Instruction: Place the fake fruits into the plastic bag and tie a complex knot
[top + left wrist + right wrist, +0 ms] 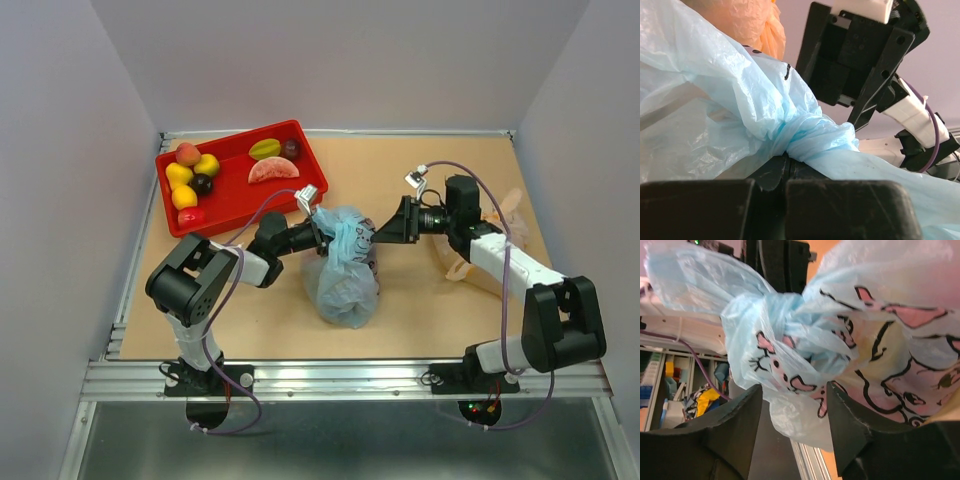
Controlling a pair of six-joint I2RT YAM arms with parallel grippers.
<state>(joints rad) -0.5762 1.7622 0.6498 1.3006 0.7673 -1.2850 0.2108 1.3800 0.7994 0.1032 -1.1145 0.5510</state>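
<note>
Knot in plastic bag: left hand pinches film beside it, right hand spread; we should pull evenly.

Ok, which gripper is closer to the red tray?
Left. The left gripper sits just off a corner of the red tray; the right gripper is farther, beyond the plastic bag.

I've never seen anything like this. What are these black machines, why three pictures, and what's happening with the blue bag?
Two robot arms, left and right, are bolted at a table's edge. One picture looks down from above; the others come from wrist cameras. Between the arms sits a blue plastic bag, handles tied in a knot. The left jaws are shut on the bag by the knot; the right jaws stand open around its film. Fake fruits lie in a red tray.
</note>
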